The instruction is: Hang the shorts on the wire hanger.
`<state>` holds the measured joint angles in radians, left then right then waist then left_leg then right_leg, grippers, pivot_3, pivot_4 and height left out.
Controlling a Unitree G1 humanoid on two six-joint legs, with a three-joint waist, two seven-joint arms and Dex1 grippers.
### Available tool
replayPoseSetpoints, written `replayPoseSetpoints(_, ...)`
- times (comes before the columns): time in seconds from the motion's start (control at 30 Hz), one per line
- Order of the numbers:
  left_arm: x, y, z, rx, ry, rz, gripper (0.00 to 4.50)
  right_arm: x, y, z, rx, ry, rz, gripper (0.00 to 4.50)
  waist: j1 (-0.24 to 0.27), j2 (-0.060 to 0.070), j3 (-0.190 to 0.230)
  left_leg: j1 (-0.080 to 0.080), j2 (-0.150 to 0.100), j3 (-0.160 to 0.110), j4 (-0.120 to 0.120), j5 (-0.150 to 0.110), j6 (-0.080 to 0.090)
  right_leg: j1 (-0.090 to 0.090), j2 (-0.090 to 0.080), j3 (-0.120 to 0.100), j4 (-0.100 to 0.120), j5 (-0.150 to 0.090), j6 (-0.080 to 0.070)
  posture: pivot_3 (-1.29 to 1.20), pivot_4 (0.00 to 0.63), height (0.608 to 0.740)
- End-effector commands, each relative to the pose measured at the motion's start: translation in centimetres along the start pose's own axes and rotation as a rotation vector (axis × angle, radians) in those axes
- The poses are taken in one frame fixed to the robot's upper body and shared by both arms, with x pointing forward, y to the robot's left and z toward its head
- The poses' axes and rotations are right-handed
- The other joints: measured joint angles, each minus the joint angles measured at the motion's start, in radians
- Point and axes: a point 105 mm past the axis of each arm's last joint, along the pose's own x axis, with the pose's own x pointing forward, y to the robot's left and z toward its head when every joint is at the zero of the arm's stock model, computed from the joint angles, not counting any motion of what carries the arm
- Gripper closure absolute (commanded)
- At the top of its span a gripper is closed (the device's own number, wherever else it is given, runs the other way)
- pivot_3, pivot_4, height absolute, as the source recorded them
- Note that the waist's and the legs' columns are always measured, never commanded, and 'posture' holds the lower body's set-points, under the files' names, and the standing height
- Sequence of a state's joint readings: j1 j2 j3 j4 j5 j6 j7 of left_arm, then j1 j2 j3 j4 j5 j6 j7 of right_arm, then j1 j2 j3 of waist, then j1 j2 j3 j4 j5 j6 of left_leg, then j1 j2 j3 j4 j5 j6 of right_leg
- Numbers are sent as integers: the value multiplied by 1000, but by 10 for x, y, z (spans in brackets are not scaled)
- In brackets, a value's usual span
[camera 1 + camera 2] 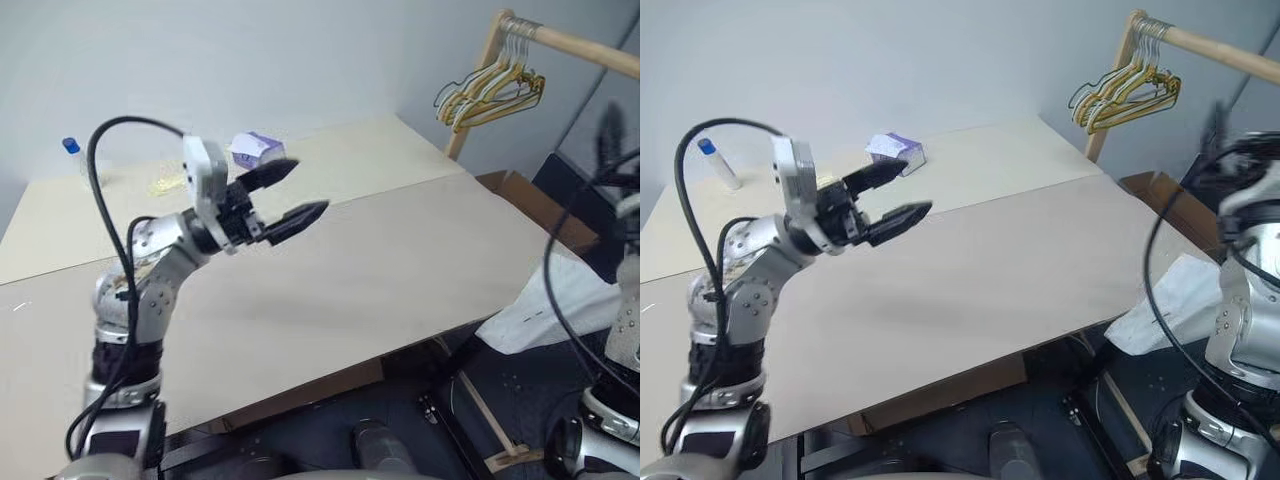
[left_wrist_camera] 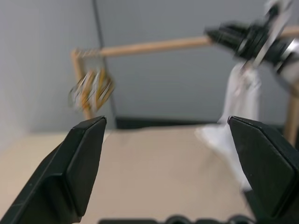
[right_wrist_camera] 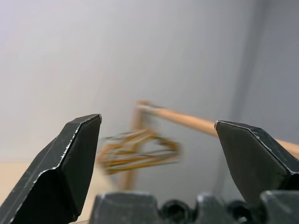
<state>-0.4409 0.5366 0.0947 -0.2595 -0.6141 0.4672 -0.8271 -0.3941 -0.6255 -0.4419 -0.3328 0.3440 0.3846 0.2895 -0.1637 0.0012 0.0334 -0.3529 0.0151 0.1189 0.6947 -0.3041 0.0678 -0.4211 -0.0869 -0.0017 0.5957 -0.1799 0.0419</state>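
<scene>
With both the left gripper [image 1: 283, 198] and right gripper [image 3: 156, 140] gaping empty, the shorts [image 1: 1170, 300] look limp and light, best pinched at the waistband.

Soft, even room light falls flat on the pale table [image 1: 400, 260] with only a faint smudge of shadow under the left gripper [image 1: 290, 195], while the right arm [image 1: 1240, 230] smears with motion blur and the gold hangers [image 3: 138, 151] and wooden rail [image 2: 154, 46] sit hazy and out of focus.
</scene>
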Motion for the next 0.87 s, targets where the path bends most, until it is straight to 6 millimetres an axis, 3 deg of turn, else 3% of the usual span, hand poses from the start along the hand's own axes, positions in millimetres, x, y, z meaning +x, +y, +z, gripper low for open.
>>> replayPoseSetpoints(0.03, -13, -2, 3, 84, 24, 16, 0, 1, 41, -5, 29, 14, 302, 19, 14, -1, 0, 0, 0, 0, 0, 0, 0, 0, 0, 0, 0, 1, -2, -53, 0, 740)
replayPoseSetpoints(0.2, -27, -12, -5, 111, 83, 33, 0, -4, 88, -31, -51, 134, 640, 19, 66, -3, 1, -1, -1, 2, 0, -1, 2, -2, -3, 0, -1, 3, -5, 20, 0, 740)
replayPoseSetpoints(0.37, -42, -19, -13, 124, 149, 49, 0, -10, 121, -33, -5, 145, 877, 19, 120, -4, 2, -2, -1, 2, -1, -1, 1, -3, -3, -3, -1, 1, -10, 42, 11, 740)
replayPoseSetpoints(0.6, -50, -21, -14, 164, 165, 99, 0, -10, 137, -33, 12, 136, 982, 19, 174, -6, 2, -4, -1, 0, -1, 0, -1, -3, -4, -7, -1, -1, -15, 126, 0, 740)
replayPoseSetpoints(0.87, -57, -18, -10, 159, 158, 129, 0, -16, 153, -32, 0, 122, 1000, 19, 199, -6, 2, -6, 0, -1, -1, 1, -2, -4, -4, -10, -1, -1, -15, 140, 0, 740)
